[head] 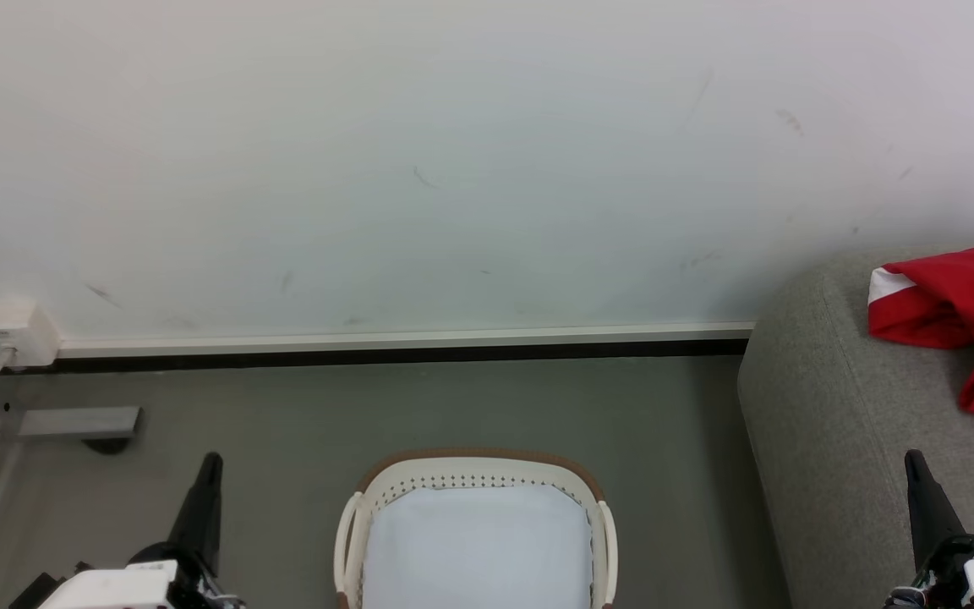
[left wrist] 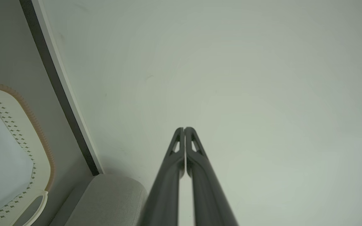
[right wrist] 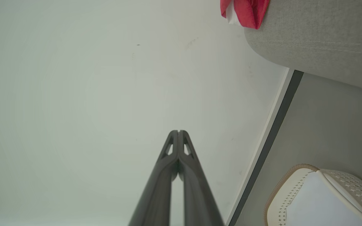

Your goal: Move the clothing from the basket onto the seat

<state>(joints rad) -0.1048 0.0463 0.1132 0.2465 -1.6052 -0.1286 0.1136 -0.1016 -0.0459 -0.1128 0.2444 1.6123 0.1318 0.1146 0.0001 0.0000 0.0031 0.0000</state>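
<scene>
Pale, scuffed wall (head: 453,169) meets a grey floor (head: 419,406) along a white-and-black skirting strip. From the head view, the basket (head: 478,461) stands on the floor between the 2 arms. A plain white liner sheet (head: 474,550) covers its inside, with no red in it. The clothing (head: 960,313) lies crumpled on top of the seat (head: 834,406) at the right, well apart from the basket.

The head view also takes in a small white box (head: 9,331) on the wall and a grey bar (head: 77,420) low at the left. The right wrist view adds the seat's stitched seam and a red-and-white corner of the clothing (right wrist: 247,12) hanging over the rounded edge of the seat (right wrist: 319,40). The left wrist view gives the basket's perforated wall, brown rim and 1 handle.

Much is cut off. The clothing runs past the right edge of the head view, and the basket's near half drops below the bottom edge. In the left wrist view, a rounded corner of the seat (left wrist: 112,197) shows.

The left gripper (left wrist: 184,128) and the right gripper (right wrist: 178,131) each have their 2 fingers pressed together at the tips. Both hold nothing and touch nothing, and each points at bare wall.
</scene>
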